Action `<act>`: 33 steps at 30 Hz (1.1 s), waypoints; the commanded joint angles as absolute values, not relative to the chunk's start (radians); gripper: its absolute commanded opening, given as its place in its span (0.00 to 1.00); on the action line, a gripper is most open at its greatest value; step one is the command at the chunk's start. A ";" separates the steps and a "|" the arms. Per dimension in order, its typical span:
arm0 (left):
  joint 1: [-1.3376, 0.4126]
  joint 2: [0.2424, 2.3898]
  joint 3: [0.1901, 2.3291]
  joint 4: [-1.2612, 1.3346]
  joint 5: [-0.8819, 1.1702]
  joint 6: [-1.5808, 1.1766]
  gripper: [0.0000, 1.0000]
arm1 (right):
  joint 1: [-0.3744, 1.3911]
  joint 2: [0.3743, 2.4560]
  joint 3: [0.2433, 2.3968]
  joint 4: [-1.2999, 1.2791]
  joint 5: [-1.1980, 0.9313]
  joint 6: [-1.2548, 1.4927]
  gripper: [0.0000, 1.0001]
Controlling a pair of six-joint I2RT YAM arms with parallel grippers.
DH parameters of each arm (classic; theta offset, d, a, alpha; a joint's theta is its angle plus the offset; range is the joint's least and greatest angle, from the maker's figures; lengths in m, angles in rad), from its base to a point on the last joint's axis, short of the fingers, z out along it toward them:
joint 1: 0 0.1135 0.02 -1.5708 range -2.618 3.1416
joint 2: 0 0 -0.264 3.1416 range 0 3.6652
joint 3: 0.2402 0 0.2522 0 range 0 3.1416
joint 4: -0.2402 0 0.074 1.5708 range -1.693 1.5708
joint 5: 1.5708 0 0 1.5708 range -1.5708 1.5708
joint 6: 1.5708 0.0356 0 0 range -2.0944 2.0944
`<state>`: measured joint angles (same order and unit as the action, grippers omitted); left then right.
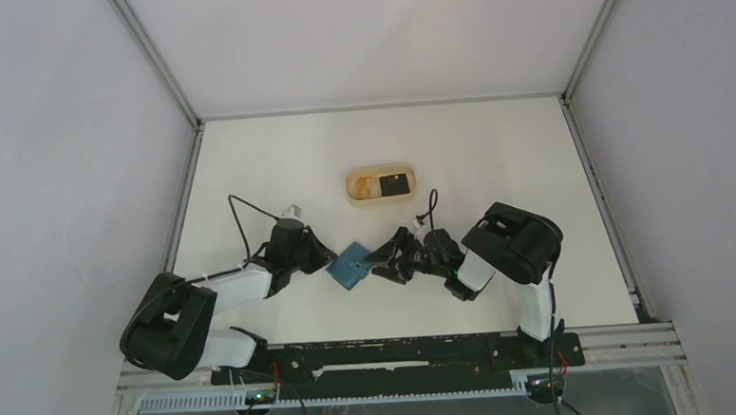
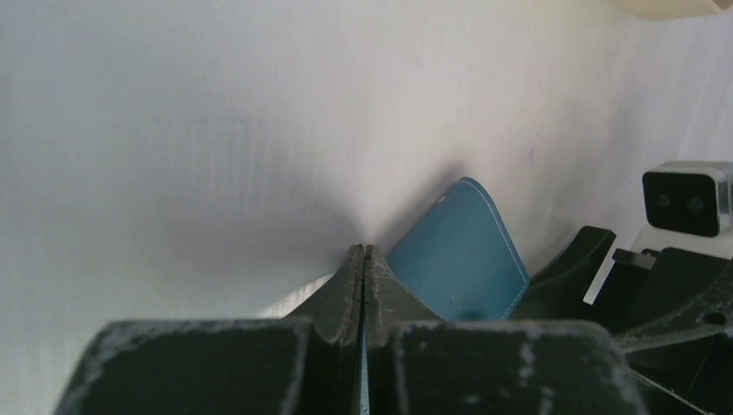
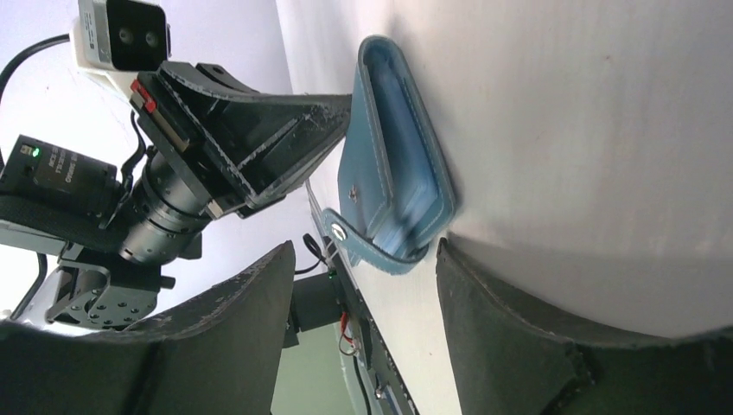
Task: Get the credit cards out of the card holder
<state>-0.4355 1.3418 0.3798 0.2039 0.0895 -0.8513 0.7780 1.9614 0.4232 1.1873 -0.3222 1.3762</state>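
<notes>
The teal card holder [image 1: 352,264] lies on the white table [image 1: 276,165] midway between two robot arms, well short of the tan tray [image 1: 383,205] behind it. The left gripper [image 1: 327,258] has its fingers [image 2: 346,285] pressed flat together on the holder's left edge, and the left wrist view shows a sliver of blue between them. The pinch appears meant to anchor the soft wallet and lift one side so that its mouth gapes towards the other arm. The right gripper [image 3: 363,251] is spread wide with nothing in it, one finger on either side of the holder's near end, where the closure tab [image 3: 346,233] hangs unsnapped. A paler panel shows through the mouth, but it cannot be told whether that is a card or a pocket lining. Of the credit cards [image 1: 396,182], a black one lies in the tray, apart from the holder. By that sign the extraction looks partly done. The next move calls for the open fingers to reach into the mouth without dragging the wallet out of the left arm's pinch.
</notes>
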 commanded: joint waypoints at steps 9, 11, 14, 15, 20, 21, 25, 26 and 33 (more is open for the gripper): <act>-0.498 1.317 0.316 0.209 0.072 -0.921 0.00 | 0.832 1.976 0.408 1.253 -0.313 1.386 0.68; -0.503 1.311 0.310 0.209 0.068 -0.930 0.00 | 0.832 1.972 0.410 1.250 -0.304 1.390 0.68; -0.521 1.307 0.307 0.209 0.062 -0.948 0.00 | 0.813 1.967 0.415 1.249 -0.302 1.374 0.68; -0.529 1.308 0.307 0.209 0.057 -0.956 0.00 | 0.802 1.968 0.418 1.249 -0.305 1.369 0.67; -0.557 1.322 0.310 0.211 0.035 -1.000 0.00 | 0.740 1.967 0.437 1.246 -0.312 1.335 0.66; -0.561 1.325 0.311 0.212 0.031 -1.006 0.00 | 0.728 1.967 0.441 1.243 -0.315 1.328 0.66; -0.564 1.342 0.318 0.212 0.016 -1.027 0.00 | 0.694 1.960 0.474 1.217 -0.334 1.294 0.65; -0.565 1.344 0.319 0.212 0.012 -1.031 0.00 | 0.688 1.961 0.487 1.205 -0.345 1.285 0.65; -0.566 1.374 0.359 0.214 0.003 -1.043 0.00 | 0.629 2.012 0.672 1.028 -0.493 1.192 0.65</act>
<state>-0.5564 1.3380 0.3416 0.2565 0.0288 -1.0340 0.6544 1.9751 0.5613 1.0924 -0.3851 1.2736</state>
